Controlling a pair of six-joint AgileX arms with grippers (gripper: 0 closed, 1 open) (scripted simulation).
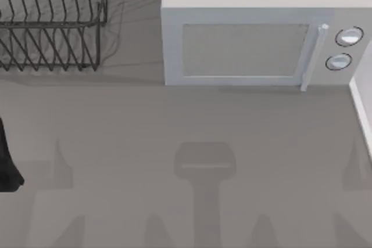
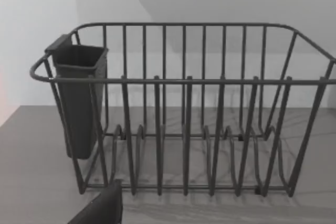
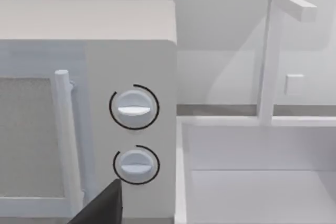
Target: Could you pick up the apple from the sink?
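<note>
Top view first: you're looking down on a grey worktop (image 1: 174,120) with a dark wire dish rack (image 1: 52,21) at the back left and a white microwave (image 1: 256,33) at the back right, its door shut and two round knobs (image 1: 349,36) stacked at its right end. A black piece of your left arm (image 1: 7,164) pokes in at the left edge, well short of the rack. On the far right a pale rim marks the edge of the sink (image 1: 361,114). Your left wrist camera faces the rack (image 2: 184,129) head-on, a dark cutlery cup (image 2: 79,98) hanging on one end, and a black fingertip of the left pincer (image 2: 107,208) shows at the frame's edge; you cannot tell whether it's apart or together. Your right wrist camera looks at the microwave's knobs (image 3: 134,108) and, beside them, the white sink basin (image 3: 262,182) with its tap (image 3: 273,51). The right pincer (image 3: 107,205) shows one dark tip too, state impossible to tell. The apple isn't visible; you can't say where it lies.
</note>
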